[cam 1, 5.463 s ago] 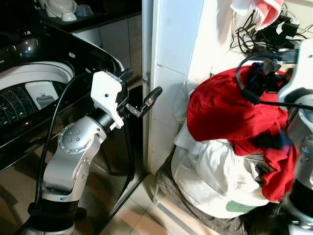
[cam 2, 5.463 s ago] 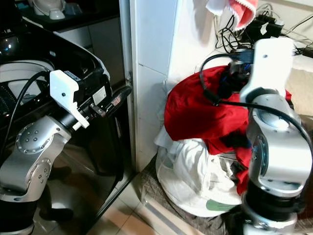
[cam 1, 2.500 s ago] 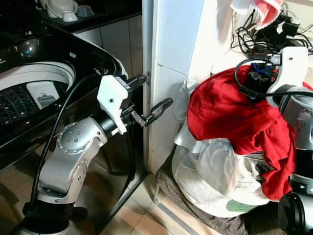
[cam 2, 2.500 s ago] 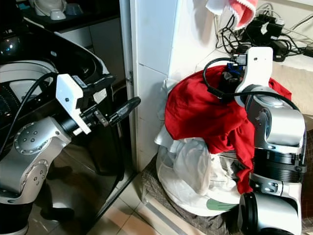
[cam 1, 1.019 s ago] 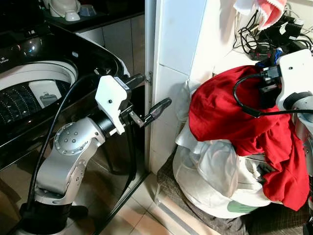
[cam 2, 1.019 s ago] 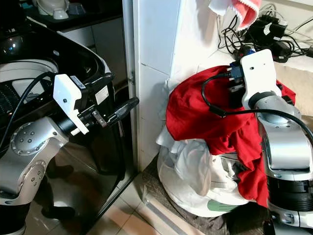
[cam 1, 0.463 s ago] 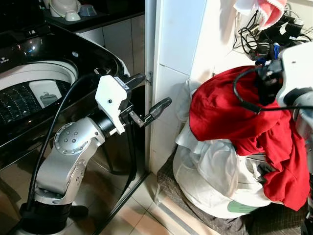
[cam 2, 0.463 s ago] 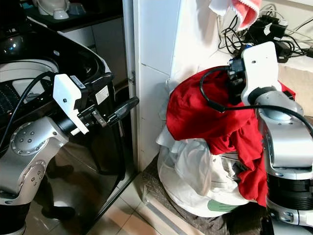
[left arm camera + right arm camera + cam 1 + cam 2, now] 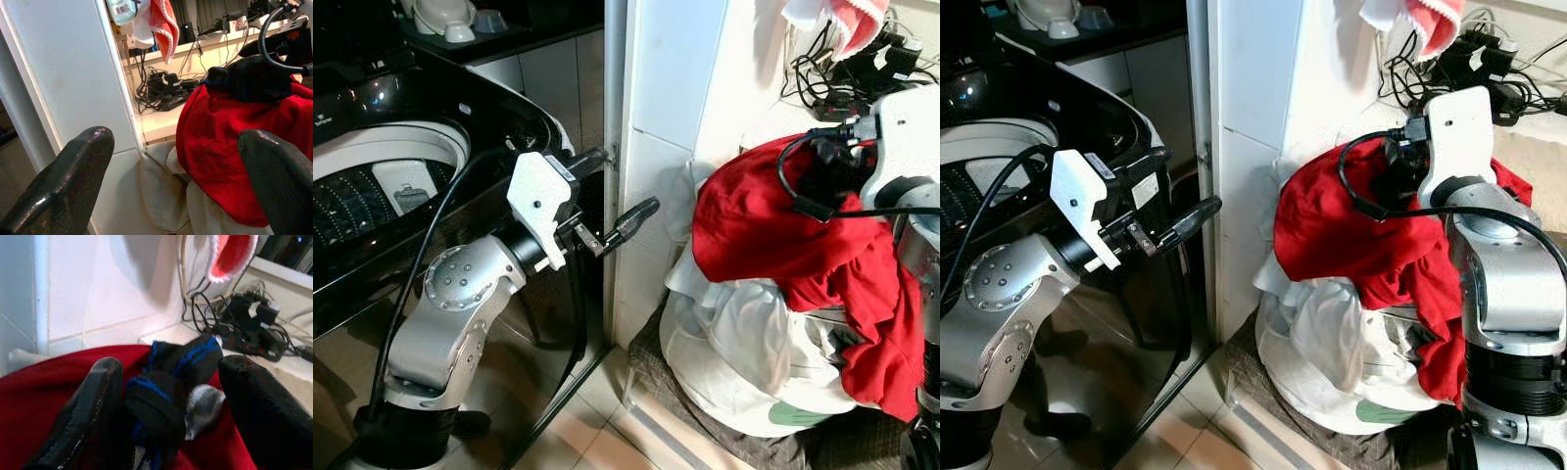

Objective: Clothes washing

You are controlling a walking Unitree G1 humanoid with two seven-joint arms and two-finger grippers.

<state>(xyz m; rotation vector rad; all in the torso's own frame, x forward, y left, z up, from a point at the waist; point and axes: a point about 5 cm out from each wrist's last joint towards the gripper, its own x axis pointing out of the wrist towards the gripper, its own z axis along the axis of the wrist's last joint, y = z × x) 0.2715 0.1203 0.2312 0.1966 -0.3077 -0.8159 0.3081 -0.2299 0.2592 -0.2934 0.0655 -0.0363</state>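
1. The left gripper (image 9: 171, 171) is raised in front of the washing machine (image 9: 382, 186), its fingers (image 9: 68, 181) spread wide with nothing between them. They aim across the gap toward the laundry heap.
2. Just past the left fingers stands the white tiled pillar (image 9: 661, 127), between the washing machine and the heap.
3. Beyond the pillar, ahead of the left fingers and well apart from them, a red garment (image 9: 773, 235) drapes over a bulging white laundry bag (image 9: 744, 362). The bag rests on a dark patterned cloth (image 9: 675, 387) on a raised stand above the tiled floor (image 9: 597, 421).
4. The right gripper (image 9: 166, 396) is at the top of the red garment. Its fingers (image 9: 93, 406) are spread, with a dark garment with blue stripes (image 9: 171, 382) bunched between them. The garment touches the inner side of one finger; whether the other finger touches it cannot be told.
5. The red garment lies directly under the right fingers and hangs down the far side of the bag beside the right arm.
6. Past the right fingertips, a white counter (image 9: 274, 367) carries a tangle of black cables and plugs (image 9: 244, 323).
7. Above the counter, beyond both grippers, hangs a pink cloth with a white edge (image 9: 1420, 24).
8. Behind the left arm, the washing machine's lid is open and its drum (image 9: 362, 196) is exposed.
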